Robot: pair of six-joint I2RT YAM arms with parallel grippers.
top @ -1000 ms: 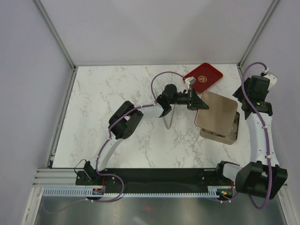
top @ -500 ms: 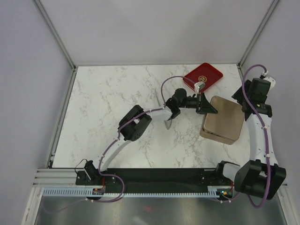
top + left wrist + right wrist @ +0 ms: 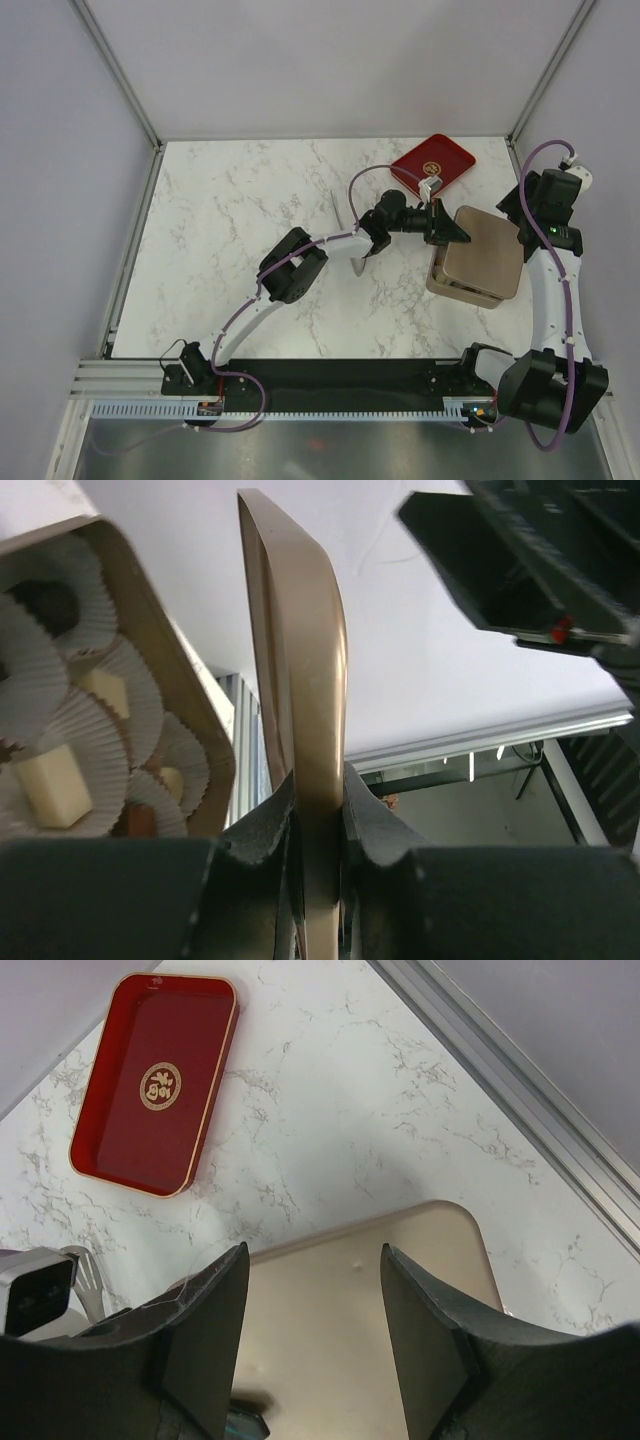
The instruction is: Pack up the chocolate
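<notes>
Left to right: the left claw reaches across the marble bench and is clamped on the left edge of a rose-gold lid, its thin rim pinched between both fingers. The lid hangs over the matching box at the right of the bench. It sits skewed, so the box's near and left walls show from under it.

The chocolate lies inside that box in white paper cups. The left wrist view shows several cream lumps and one or two dark ones through the gap on the gripped side, while from above the lid hides most of them. Each lump looks like a squat block with no clear long axis, pointing nowhere in particular. The cups run in rows along the box wall.

A red tray sits at the far edge, just beyond the box. Furthest right, the right claw hovers over the lid with its fingers spread and nothing between them.

The likeliest trouble is a crooked landing. Out of line with the box, the lid could catch a wall and stay ajar, or press into the cups and crush a chocolate. A pinch on so thin an edge could also slip and drop the lid, and a sideways drag could shove the box along the bench.
</notes>
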